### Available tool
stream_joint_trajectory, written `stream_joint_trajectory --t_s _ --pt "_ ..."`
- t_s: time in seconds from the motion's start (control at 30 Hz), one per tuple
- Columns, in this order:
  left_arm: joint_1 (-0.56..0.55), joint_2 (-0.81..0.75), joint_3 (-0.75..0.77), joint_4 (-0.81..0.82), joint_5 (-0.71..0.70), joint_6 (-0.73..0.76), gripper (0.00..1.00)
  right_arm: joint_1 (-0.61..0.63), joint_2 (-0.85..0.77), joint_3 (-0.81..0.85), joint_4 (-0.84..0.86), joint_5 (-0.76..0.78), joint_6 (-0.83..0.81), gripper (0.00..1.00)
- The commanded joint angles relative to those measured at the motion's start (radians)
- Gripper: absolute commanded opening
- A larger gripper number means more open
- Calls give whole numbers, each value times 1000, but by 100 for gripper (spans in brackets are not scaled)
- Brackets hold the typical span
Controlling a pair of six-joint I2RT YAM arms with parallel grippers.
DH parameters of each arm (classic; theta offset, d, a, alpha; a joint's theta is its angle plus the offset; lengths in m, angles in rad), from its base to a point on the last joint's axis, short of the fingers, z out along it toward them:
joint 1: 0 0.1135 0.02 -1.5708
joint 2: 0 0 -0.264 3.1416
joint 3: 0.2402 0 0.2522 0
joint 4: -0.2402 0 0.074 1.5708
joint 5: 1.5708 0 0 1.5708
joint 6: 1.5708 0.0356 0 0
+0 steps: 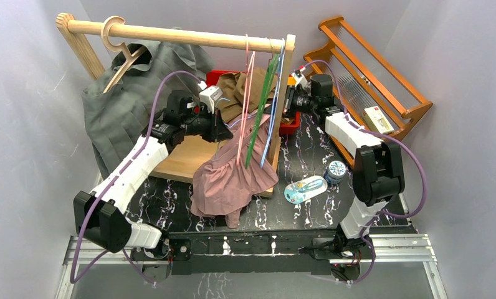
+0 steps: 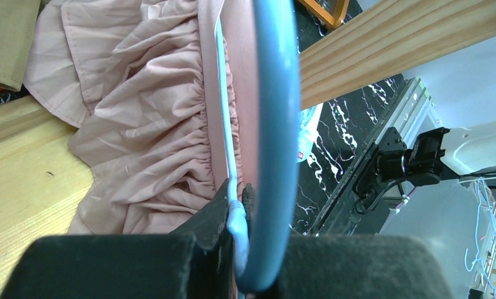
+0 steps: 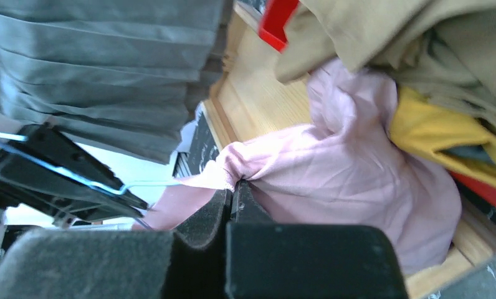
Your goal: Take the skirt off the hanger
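The left gripper [image 2: 236, 202] is clamping the hanger [image 2: 228, 143] while the right gripper [image 3: 235, 189] is pinching the limp, light skirt [image 3: 345, 174], likely best held by its waistband.

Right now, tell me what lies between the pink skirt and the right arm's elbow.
Top view: beside the skirt, a pale blue packet and a small round blue tub on the black table.
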Motion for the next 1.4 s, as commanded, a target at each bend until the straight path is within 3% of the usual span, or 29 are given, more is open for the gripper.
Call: stream_joint_trajectory --t_s 0.0,0.23,0.33,0.5,0.63,0.87,1.0,1.1,1.17,1.37 --pt "-4 -2 48 -75 95 30 0 -24 -26 38 274 0 159 0" --pt "-5 -17 42 -135 151 84 0 -44 38 47 307 129 334 0" --pt "-10 -55 16 -122 199 117 0 -49 66 81 163 299 270 0" --pt "-10 -109 -14 -133 213 159 0 -103 191 165 67 298 204 0" --pt "-10 -149 -25 -126 186 154 0 -136 210 132 52 256 135 0" --pt "-10 -210 -66 41 -18 51 0 -55 125 25 97 22 -2 0" --pt "-10 -233 -74 67 -176 59 0 -79 22 -33 67 67 -28 0" --pt "-9 -273 -82 53 -308 87 0 -156 -2 -22 -44 140 -63 0" --pt "-10 -309 -98 51 -390 91 0 -223 -18 -55 -18 130 -43 0" --pt "-10 -342 -131 52 -397 82 0 -256 -16 -49 66 -4 -43 0"
